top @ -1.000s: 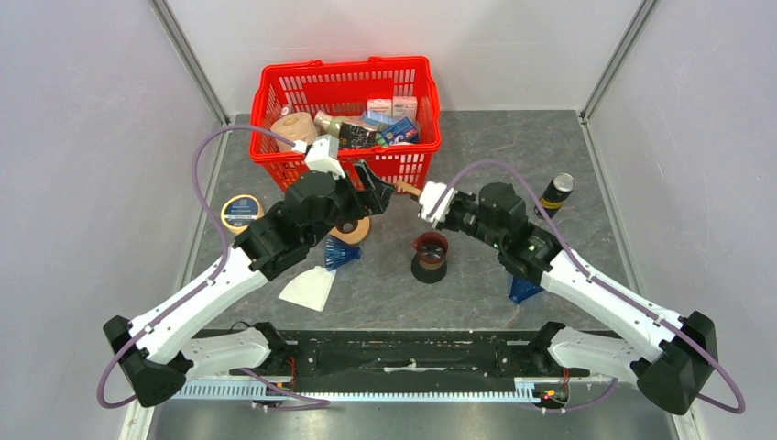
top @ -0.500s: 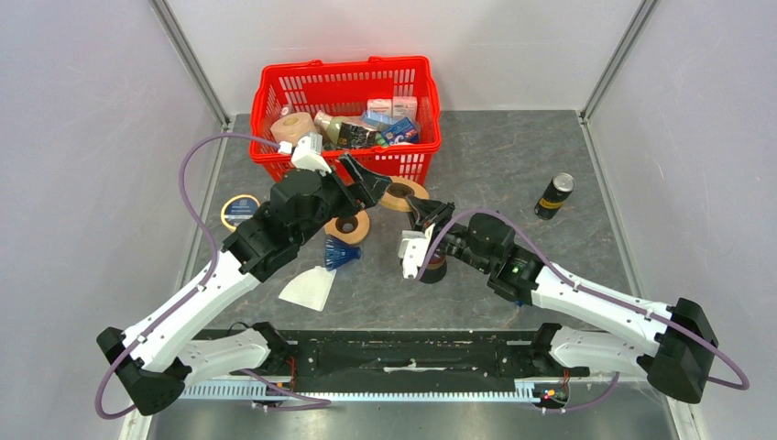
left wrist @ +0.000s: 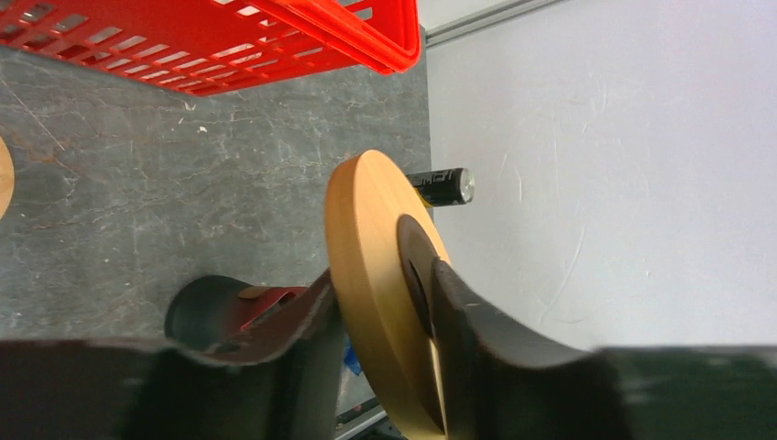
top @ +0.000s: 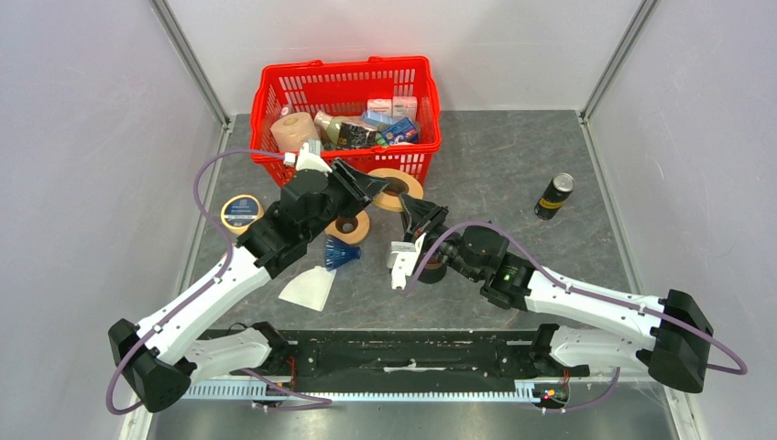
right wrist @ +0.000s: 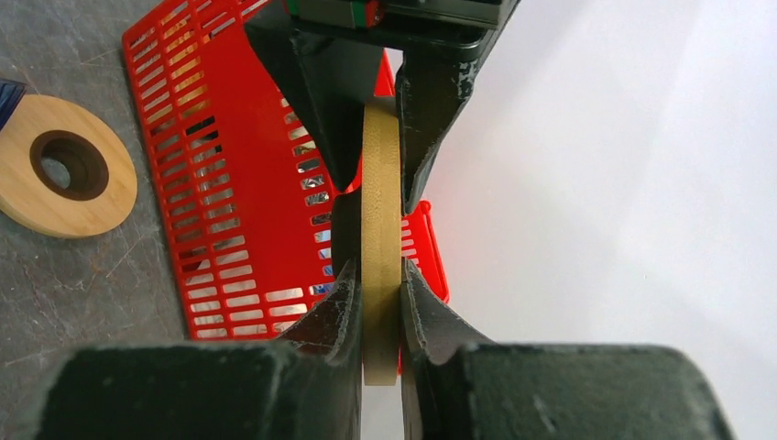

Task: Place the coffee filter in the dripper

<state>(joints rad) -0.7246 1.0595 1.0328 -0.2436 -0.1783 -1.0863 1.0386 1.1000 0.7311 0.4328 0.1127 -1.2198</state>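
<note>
Both of my claws are closed on one roll of masking tape. My left claw [left wrist: 383, 275] pinches it from one side, one finger on the plain back and the other on the face with the dark centre. My right claw [right wrist: 376, 275] clamps the opposite edge. The roll hangs between them in front of the red basket [top: 344, 69].

The coffee filter [top: 309, 288] lies flat and white on the table [top: 495, 156], beside my left forearm and well apart from both claws. Neither claw touches it. The dripper [left wrist: 197, 312], black with red showing inside, stands on the table under my right wrist, mostly hidden from above.

A second roll of tape lies flat near the basket, with a blue ribbed cone [top: 341, 257] between it and the filter. A round tin [top: 241, 211] has a blue label, its print too small to read. The black can [top: 554, 194] to the right has yellow lettering, which is blurred. The boxes in the basket carry print I cannot make out.
</note>
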